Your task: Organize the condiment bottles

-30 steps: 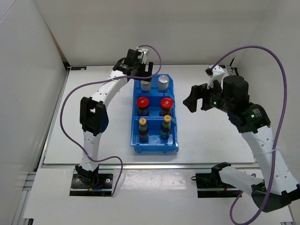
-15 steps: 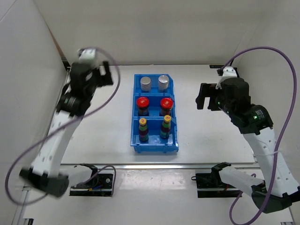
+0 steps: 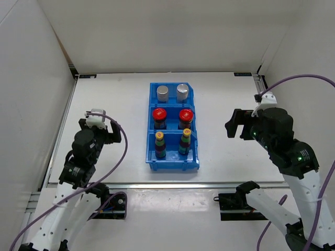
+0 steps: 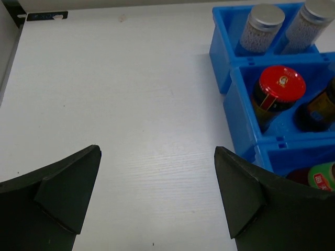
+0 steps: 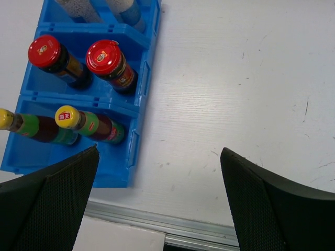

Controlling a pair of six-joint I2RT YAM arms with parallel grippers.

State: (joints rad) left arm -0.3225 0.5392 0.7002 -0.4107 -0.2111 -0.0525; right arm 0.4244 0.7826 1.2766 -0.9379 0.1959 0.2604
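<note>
Six condiment bottles stand in the blue bin point(image 3: 148, 157) at mid-table. Two silver-capped bottles point(image 3: 163, 93) point(image 3: 182, 91) are in the far compartment, two red-lidded jars point(image 3: 159, 115) point(image 3: 186, 115) in the middle, two yellow-capped bottles point(image 3: 159, 142) point(image 3: 185, 139) in the near one. My left gripper point(image 3: 102, 130) is open and empty, left of the bin over bare table point(image 4: 157, 151). My right gripper point(image 3: 235, 123) is open and empty, right of the bin point(image 5: 159, 150). The left wrist view shows a silver-capped bottle point(image 4: 264, 26) and a red jar point(image 4: 280, 86). The right wrist view shows the red jars point(image 5: 106, 55) and a yellow-capped bottle point(image 5: 68, 116).
White walls enclose the table on the left, back and right. A metal rail point(image 5: 157, 225) runs along the table's near edge. Purple cables point(image 3: 118, 151) loop off both arms.
My left arm has pulled back from the bin's far end to the near left of the table. My right gripper has drifted right and nearer. The bottles have not moved.
</note>
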